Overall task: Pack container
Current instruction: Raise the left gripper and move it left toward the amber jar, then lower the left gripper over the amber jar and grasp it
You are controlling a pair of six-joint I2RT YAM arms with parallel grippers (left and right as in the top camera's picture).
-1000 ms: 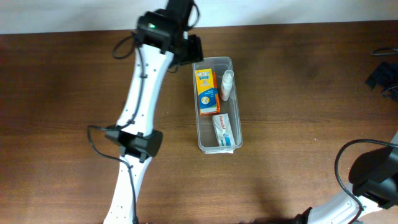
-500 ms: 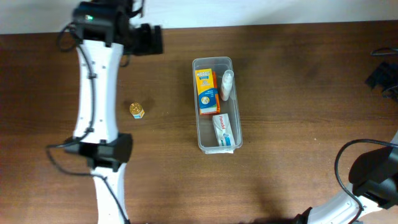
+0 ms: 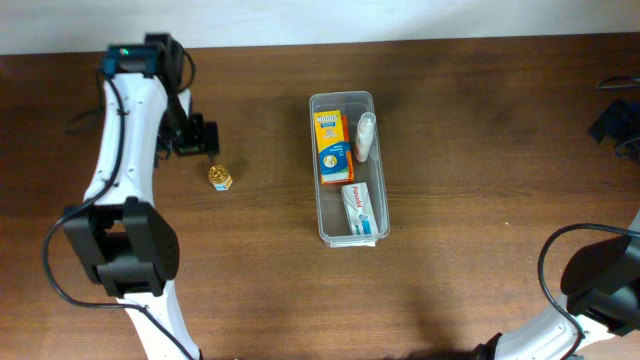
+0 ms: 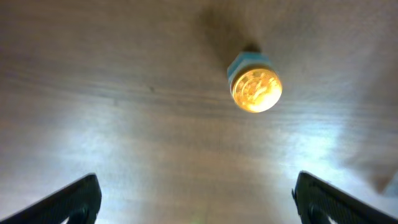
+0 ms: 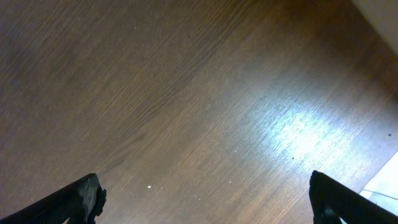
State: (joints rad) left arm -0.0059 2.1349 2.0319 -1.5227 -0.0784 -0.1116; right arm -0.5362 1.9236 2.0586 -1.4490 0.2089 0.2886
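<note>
The clear plastic container (image 3: 318, 165) stands upright mid-table. It holds an orange box (image 3: 332, 146), a small white bottle (image 3: 365, 136) and a white box (image 3: 358, 208). A small gold-topped jar with a light blue body (image 3: 220, 178) stands on the table left of it; it also shows in the left wrist view (image 4: 255, 88). My left gripper (image 3: 203, 137) is open and empty, just up and left of the jar; in the left wrist view its fingertips (image 4: 196, 199) are spread wide. My right gripper (image 5: 205, 199) is open and empty over bare wood, at the right edge of the overhead view.
The right arm's elbow is at the bottom right corner. My right gripper hovers at the right edge. The table's far edge meets a white wall at the top.
My left arm has swung left, away from the container's top-left corner, then down toward the small jar. The jar came into view once the arm moved off. The container's contents have not moved.
</note>
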